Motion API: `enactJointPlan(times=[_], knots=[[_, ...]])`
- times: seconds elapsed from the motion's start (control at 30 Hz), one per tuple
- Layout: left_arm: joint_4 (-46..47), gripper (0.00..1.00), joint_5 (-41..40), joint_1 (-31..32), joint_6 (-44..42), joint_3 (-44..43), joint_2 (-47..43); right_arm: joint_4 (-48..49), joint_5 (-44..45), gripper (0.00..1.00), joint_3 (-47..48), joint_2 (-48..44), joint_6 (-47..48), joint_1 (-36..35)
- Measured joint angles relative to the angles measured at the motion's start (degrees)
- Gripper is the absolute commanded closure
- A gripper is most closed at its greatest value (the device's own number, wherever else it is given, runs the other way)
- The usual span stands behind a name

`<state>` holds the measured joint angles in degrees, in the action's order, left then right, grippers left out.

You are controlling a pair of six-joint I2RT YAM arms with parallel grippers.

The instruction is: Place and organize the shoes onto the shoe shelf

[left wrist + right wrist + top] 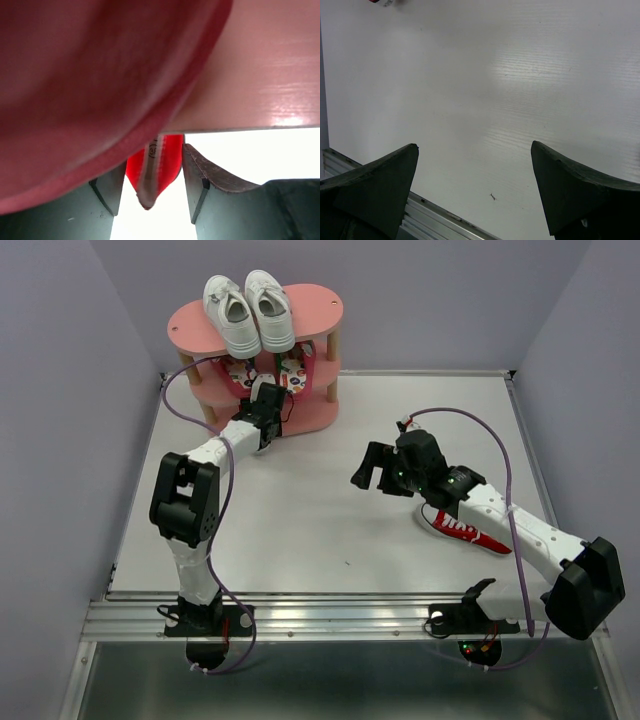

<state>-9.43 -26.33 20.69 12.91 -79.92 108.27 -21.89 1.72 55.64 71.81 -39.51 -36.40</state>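
Observation:
The pink shoe shelf (318, 310) stands at the back left. The white sneakers (250, 312) sit side by side on its top board. The red flip-flops (293, 368) lie on the middle board. My left gripper (268, 400) reaches in at the shelf's front. In the left wrist view it (154, 157) is partly open at a red canvas sneaker (170, 165), under a pink board (260, 75). The second red sneaker (465, 528) lies on the table, partly under my right arm. My right gripper (365, 472) is open and empty above the table, as the right wrist view (474, 146) also shows.
The aluminium rail (330, 615) runs along the table's near edge and shows in the right wrist view (435, 215). Purple cables (500, 455) loop over both arms. Grey walls close in the back and sides.

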Motion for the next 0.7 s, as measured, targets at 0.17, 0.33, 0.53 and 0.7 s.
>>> enactJointPlan(times=[0.17,0.33,0.53,0.7], knots=[[-0.72,0.40,0.68,0.00,0.04,1.25,-1.51,-0.96,3.10,0.00,0.04,-0.07,0.55,0.00],[-3.91,0.39,0.59,0.87,0.57,5.46,-6.05,-7.91,14.43,0.00,1.36,-0.11,2.25,0.00],[-8.11,0.38,0.59,2.91,1.55,10.32,-11.91,-17.16,26.91,0.00,3.72,-0.22,1.42,1.92],[-9.64,0.37,0.63,5.68,2.73,14.82,-18.86,-26.40,31.56,0.00,3.80,-0.92,-4.70,6.23]])
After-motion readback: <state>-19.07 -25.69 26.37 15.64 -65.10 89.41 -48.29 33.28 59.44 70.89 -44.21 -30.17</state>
